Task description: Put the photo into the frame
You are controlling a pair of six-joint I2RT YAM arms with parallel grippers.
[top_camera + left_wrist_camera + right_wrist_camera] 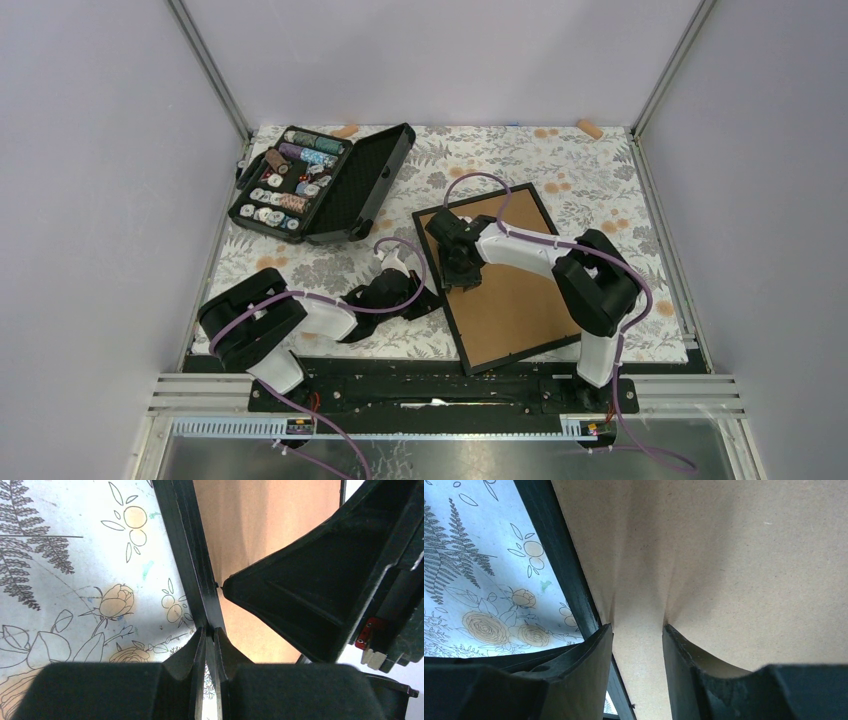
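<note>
The frame (448,290) lies face down on the floral cloth, right of centre, with its brown board back (515,300) up. My left gripper (432,298) is shut on the frame's left rim. In the left wrist view that black rim (187,545) runs straight into the closed tips of the left gripper (211,630). My right gripper (460,272) points down at the board just inside the same rim. In the right wrist view the right gripper (638,627) stands open, its tips on the bare board (734,555) beside the rim (556,555). The photo is out of view.
An open black case of poker chips (320,183) sits at the back left. Two small orange pieces (590,128) (345,130) lie along the back wall. Walls close in the cloth on three sides, and the arm bases line the near edge.
</note>
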